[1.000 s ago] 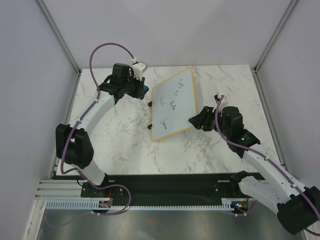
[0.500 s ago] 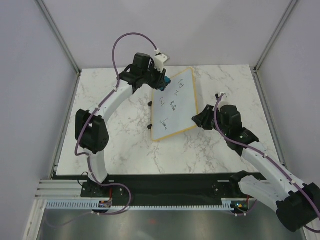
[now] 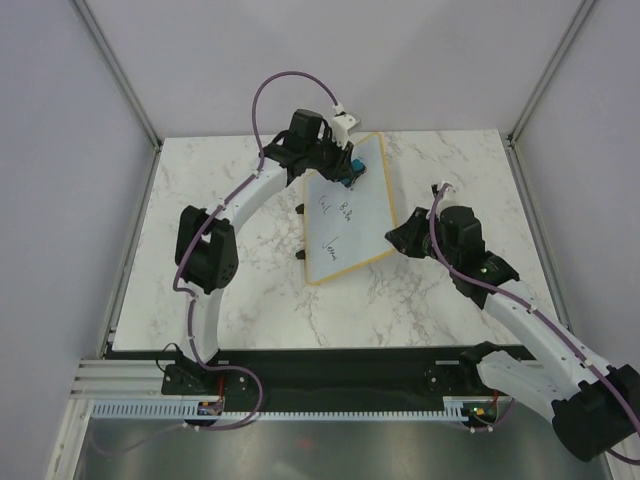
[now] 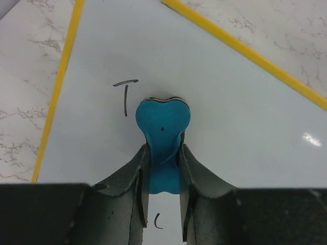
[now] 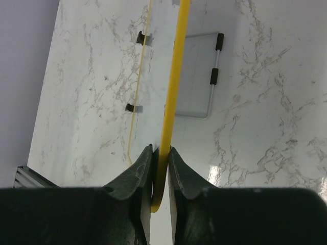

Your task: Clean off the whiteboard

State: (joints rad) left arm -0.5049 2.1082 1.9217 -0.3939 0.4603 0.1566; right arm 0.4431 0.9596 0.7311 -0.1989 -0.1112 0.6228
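Note:
The whiteboard [image 3: 345, 220], white with a yellow frame, lies slanted on the marble table with dark handwriting [image 3: 335, 207] on it. Two black clips [image 3: 301, 208] sit on its left long edge. My left gripper [image 3: 350, 172] is shut on a blue eraser [image 4: 162, 125], which rests on the board's far end. In the left wrist view, a "T" stroke [image 4: 125, 97] lies just left of the eraser. My right gripper [image 3: 396, 238] is shut on the board's right yellow edge [image 5: 171, 97] near its near corner; in the right wrist view the fingers [image 5: 144, 163] pinch the frame.
Grey walls with metal corner posts [image 3: 120, 75] enclose the marble table [image 3: 220, 290]. The right wrist view shows a grey rectangular shape with a rod bearing two black sleeves [image 5: 214, 75] right of the frame; I cannot tell what it is.
My left arm swung right from the table beside the board to over the board's far end, carrying the eraser. The right gripper stayed on the board's edge.

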